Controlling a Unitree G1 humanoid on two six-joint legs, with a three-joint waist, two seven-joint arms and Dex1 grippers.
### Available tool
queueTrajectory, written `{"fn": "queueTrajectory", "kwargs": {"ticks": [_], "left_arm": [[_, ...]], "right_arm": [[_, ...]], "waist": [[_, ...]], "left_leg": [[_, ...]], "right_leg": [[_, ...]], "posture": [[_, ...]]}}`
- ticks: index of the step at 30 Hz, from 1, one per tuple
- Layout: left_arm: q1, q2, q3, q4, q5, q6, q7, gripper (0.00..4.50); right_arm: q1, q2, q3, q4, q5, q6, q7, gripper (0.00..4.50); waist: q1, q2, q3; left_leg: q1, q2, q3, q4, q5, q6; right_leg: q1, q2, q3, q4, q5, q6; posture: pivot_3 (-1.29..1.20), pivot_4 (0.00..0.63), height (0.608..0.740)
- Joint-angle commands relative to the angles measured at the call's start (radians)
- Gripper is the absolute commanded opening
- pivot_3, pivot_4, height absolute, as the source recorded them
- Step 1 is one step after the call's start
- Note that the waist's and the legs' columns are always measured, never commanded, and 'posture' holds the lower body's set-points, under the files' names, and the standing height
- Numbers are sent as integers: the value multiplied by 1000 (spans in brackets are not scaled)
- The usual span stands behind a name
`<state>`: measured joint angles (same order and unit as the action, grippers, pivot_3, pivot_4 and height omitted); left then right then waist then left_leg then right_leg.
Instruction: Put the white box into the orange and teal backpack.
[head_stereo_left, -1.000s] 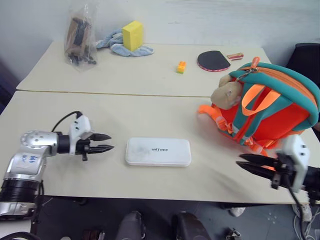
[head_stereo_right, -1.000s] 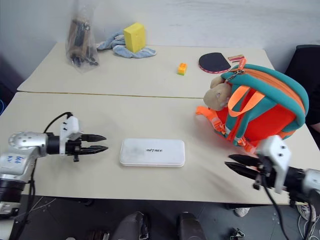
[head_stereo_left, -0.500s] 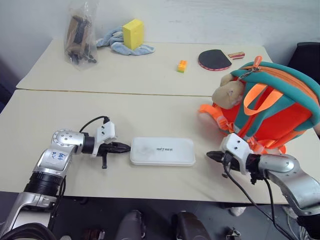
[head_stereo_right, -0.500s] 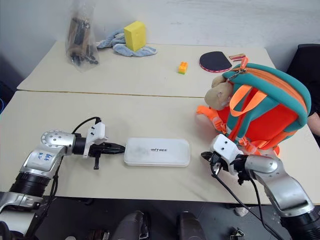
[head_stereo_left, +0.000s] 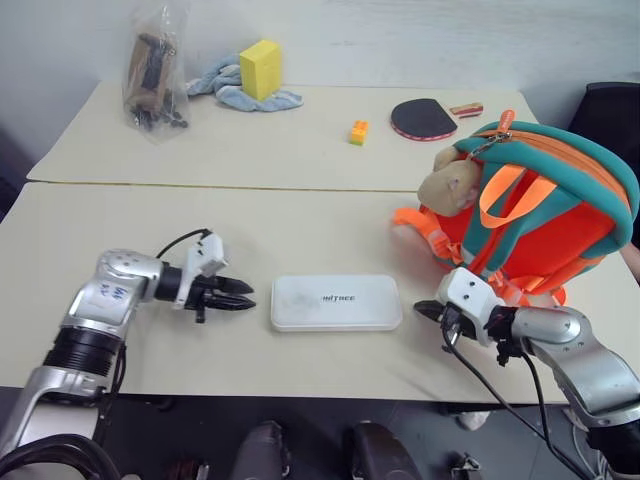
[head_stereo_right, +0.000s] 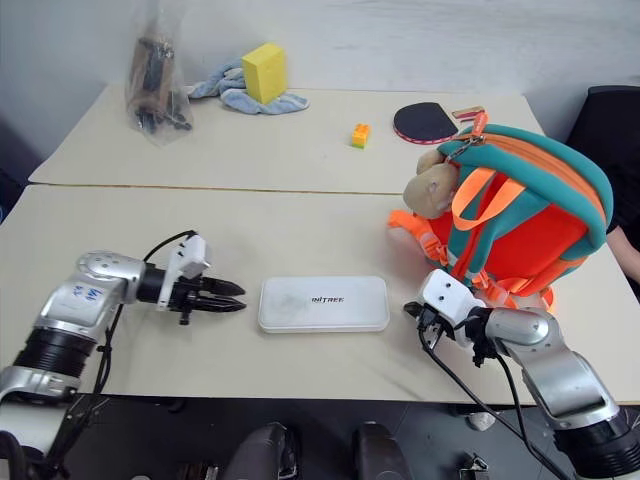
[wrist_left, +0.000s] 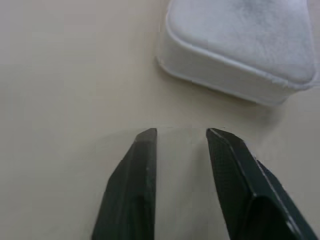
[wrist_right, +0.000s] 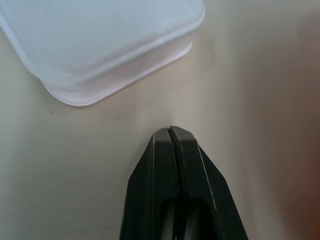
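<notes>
The white box (head_stereo_left: 336, 302) lies flat on the near table, lettering up. My left gripper (head_stereo_left: 245, 296) is open a short way off the box's left end, low over the table and holding nothing. The left wrist view has its fingers (wrist_left: 140, 165) parted, with the box's corner (wrist_left: 240, 55) just ahead. At the box's right end my right gripper (head_stereo_left: 420, 310) is shut and empty. In the right wrist view its tip (wrist_right: 171, 131) stops just short of the box (wrist_right: 100, 45). The orange and teal backpack (head_stereo_left: 560, 215) stands upright at the right, a tan plush toy (head_stereo_left: 448, 180) on its front.
On the far table are a yellow sponge block (head_stereo_left: 261, 68) on a blue cloth (head_stereo_left: 235, 92), a clear plastic bag (head_stereo_left: 150, 75), a small orange brick (head_stereo_left: 357, 132) and a black paddle (head_stereo_left: 424, 119). A dark chair (head_stereo_left: 612, 110) stands at the right edge.
My left gripper went up to the box's left end shut, then drew back a little and opened. The box slid slightly right. My right gripper swung in from the right, shut.
</notes>
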<state>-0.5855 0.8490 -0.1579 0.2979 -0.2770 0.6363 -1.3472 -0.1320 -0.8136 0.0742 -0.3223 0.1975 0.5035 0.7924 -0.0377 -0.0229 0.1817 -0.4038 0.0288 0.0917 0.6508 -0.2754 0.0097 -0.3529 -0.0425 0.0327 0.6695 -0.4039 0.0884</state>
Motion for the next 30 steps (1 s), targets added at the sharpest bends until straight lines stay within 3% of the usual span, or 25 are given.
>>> {"fn": "queueTrajectory", "kwargs": {"ticks": [1,6,7,15,23,30], "left_arm": [[-30,33,-35,-2,-71,269,-81,2868],[-87,-18,-37,4,-126,543,-12,4333],[-95,-32,-28,1,-145,590,1,4460],[-111,-161,-41,3,-161,779,193,4460],[-142,-306,-31,76,-167,789,299,4460],[-219,-415,0,161,-190,777,321,4460]], "right_arm": [[-15,10,14,7,-25,-22,-3,0],[-39,24,28,19,-37,-27,8,0],[-46,26,32,22,-41,-29,11,0],[-85,51,54,44,-58,-30,12,0],[-67,67,65,39,-74,-39,3,0],[-34,53,39,18,-72,-42,0,0]], "waist": [[1,0,0],[7,0,0],[8,0,0],[14,2,-1],[37,7,-5],[46,9,-7]], "left_leg": [[0,0,0,0,0,0],[0,0,0,1,0,0],[0,0,0,1,0,0],[0,-1,-1,3,1,0],[16,-3,-2,2,-1,2],[19,-5,-6,2,-2,3]], "right_leg": [[0,0,0,1,0,0],[0,0,0,2,0,0],[0,0,0,2,0,0],[0,-1,0,3,0,0],[20,-3,-1,-3,0,0],[28,-4,-4,-9,0,0]], "posture": [[0,150,740],[0,150,740],[0,150,740],[0,150,740],[0,150,740],[0,150,740]]}}
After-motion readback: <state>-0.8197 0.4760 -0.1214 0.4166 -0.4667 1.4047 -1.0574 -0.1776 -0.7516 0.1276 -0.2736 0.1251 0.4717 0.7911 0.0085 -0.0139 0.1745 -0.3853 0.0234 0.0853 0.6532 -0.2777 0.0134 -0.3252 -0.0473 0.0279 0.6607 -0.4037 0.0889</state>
